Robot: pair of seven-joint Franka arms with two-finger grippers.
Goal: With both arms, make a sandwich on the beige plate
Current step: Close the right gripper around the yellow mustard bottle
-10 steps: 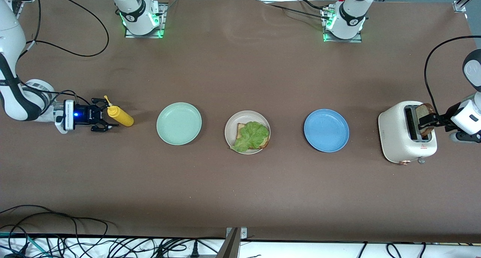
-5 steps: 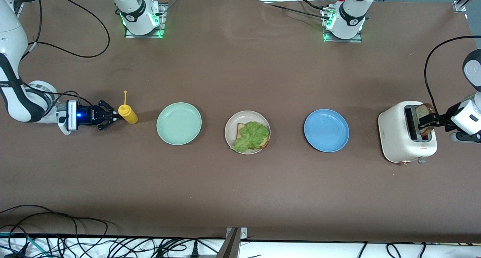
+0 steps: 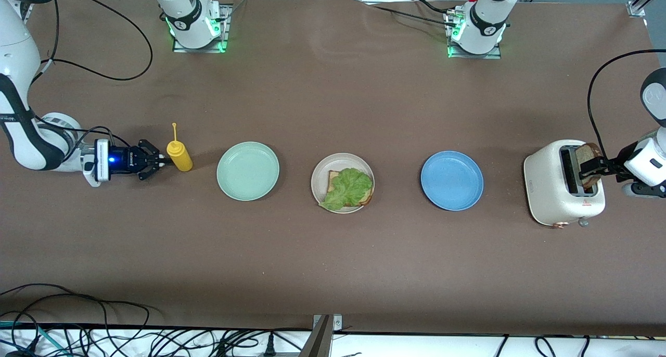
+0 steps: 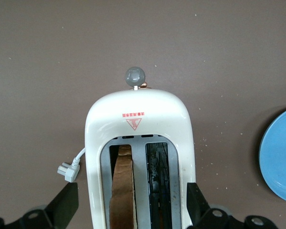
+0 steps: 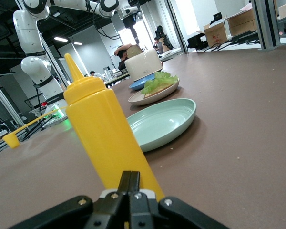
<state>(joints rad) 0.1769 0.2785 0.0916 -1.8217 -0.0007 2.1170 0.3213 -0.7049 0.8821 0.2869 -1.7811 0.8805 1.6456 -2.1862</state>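
Sandwich [image 3: 347, 188]: unfinished; 1 bread slice [image 3: 333, 182] topped by a ruffled lettuce leaf [image 3: 349, 186] is seen, with no slice on top.
Beige plate [image 3: 322, 171]: set near the middle of the table [image 3: 333, 273], between a mint green plate [image 3: 247, 170] and a blue plate [image 3: 451, 180]; the bread and lettuce are carried on it.
Second bread slice [image 4: 122, 191]: stood upright in 1 slot of the white toaster [image 3: 551, 190], at the left arm's end of the table.
Left gripper [image 4: 128, 210]: placed over the toaster, fingers spread wide to either side of its body; nothing is gripped.
Right gripper [image 3: 162, 161]: held low at the right arm's end of the table, fingers pressed together against the base of an upright yellow squeeze bottle [image 3: 180, 156]; the bottle is not pinched between them.
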